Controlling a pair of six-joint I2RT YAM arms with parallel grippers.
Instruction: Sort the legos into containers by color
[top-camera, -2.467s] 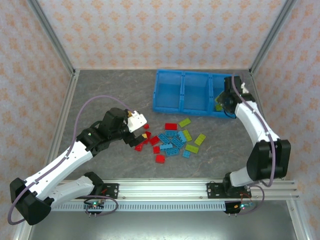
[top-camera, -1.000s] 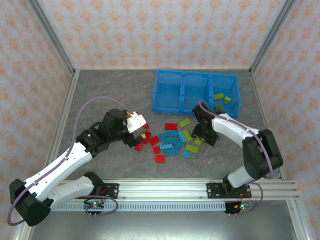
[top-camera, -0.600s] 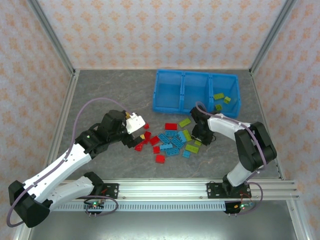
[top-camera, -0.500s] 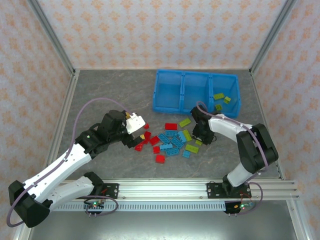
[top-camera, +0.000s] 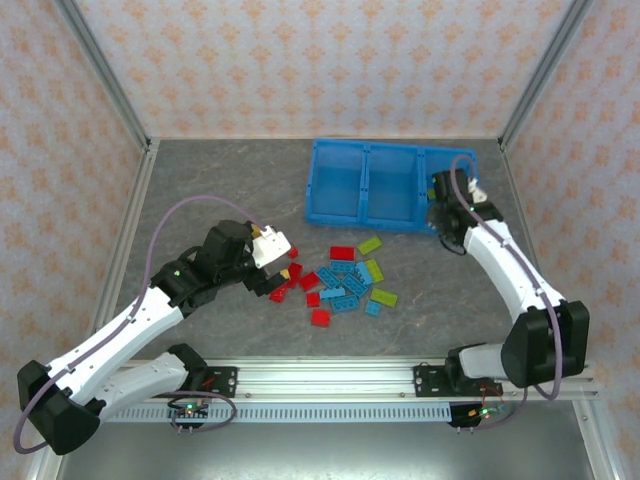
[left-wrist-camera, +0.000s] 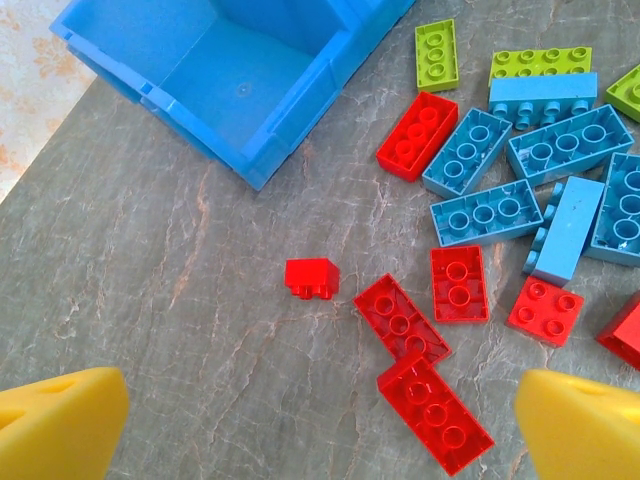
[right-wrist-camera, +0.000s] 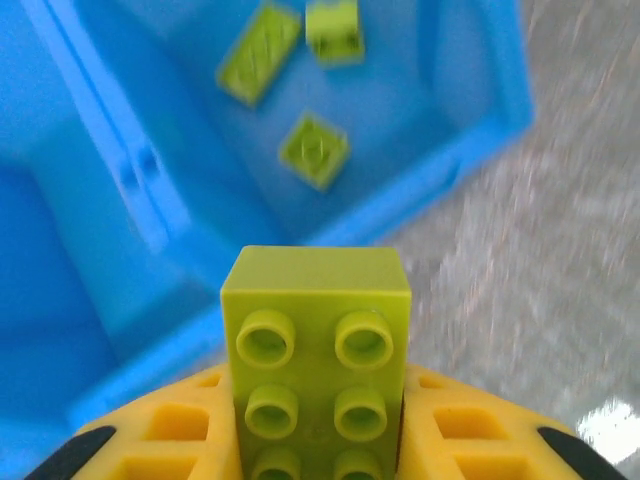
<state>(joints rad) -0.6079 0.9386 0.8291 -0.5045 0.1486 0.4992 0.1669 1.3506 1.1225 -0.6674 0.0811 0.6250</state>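
Fingers first, top view: L gripper (top-camera: 281, 266) hangs well up at 9 o'clock of the loose legos (top-camera: 345, 280), its spread too small to judge from up here. R gripper (top-camera: 443, 212) sits at the 6 o'clock wall of the tray (top-camera: 338, 185)'s right compartment, approx 2 o'clock from the pile, fingers hidden under the wrist. Pile lies on the grey table (top-camera: 220, 180), mixed: reds toward 9 o'clock, blues mid, greens toward 3 o'clock. Tray is at 12–1 o'clock of the pile, apart from it. L wrist view: L gripper (left-wrist-camera: 320, 400) is spread wide, yellow pads (left-wrist-camera: 60, 425) in the 7 and 5 o'clock corners w/ a red brick on the table between them. Small red brick (left-wrist-camera: 311, 277) lies by itself near centre. At its 3–5 o'clock are five more reds (left-wrist-camera: 400, 317), close together, and a sixth red (left-wrist-camera: 418, 135) is at 1 o'clock beside the blues (left-wrist-camera: 485, 210). Two greens (left-wrist-camera: 436, 52) sit toward 1 o'clock, near the top edge. Tray (left-wrist-camera: 230, 80) corner shows at 11 o'clock, well apart from the small red. R wrist view, somewhat blurred: R gripper (right-wrist-camera: 318, 400) pinches a green brick (right-wrist-camera: 318, 350), studs facing the cam, two studs across, w/ yellow fingers (right-wrist-camera: 160, 430) pressed on either side. Beyond it at 12 o'clock the tray (right-wrist-camera: 200, 150) compartment holds three green legos (right-wrist-camera: 314, 148), apart from each other. Table (right-wrist-camera: 560, 250) shows at 3 o'clock. Can't tell whether the held brick is over the wall or just short of it.
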